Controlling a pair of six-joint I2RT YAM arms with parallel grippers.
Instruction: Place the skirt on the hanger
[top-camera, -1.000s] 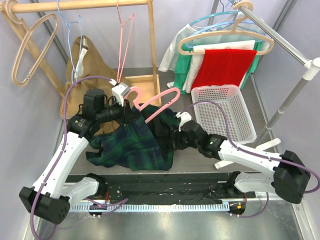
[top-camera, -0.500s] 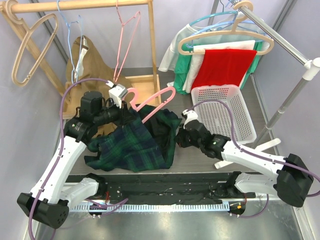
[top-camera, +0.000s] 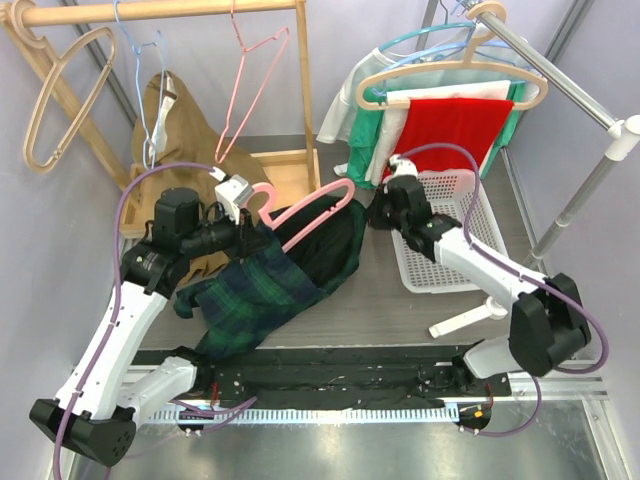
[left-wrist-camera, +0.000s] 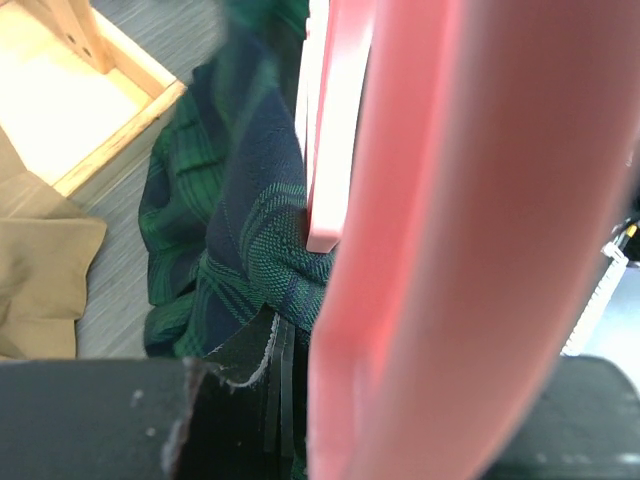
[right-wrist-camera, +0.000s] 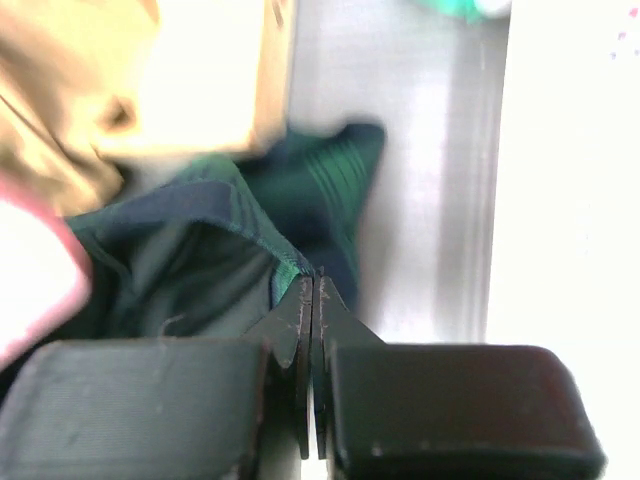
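Left tool (top-camera: 248, 212): clamped on the pink hanger (top-camera: 312, 203) near its hook. In the left wrist view the pink plastic passes in front of the right-hand finger.
Right tool (right-wrist-camera: 312, 285): pressed together, with the edge of the skirt (top-camera: 265, 285) nipped at the very tips.
Skirt: dark green plaid, slung beneath the hanger between the two tools. Its upper edge is drawn up toward the right tool, and its lower part trails down onto the worktop (top-camera: 400, 310) toward the near edge.
Hanger and skirt: the cloth lies against the hanger's underside. Whether an arm of the hanger is inside the waist cannot be told.
Right arm: reaches across in front of the white basket (top-camera: 470, 215).
Surroundings: wooden rack (top-camera: 160, 10) at back left, with a tan garment (top-camera: 185, 130) under it. A red garment (top-camera: 445, 130) hangs above the basket.
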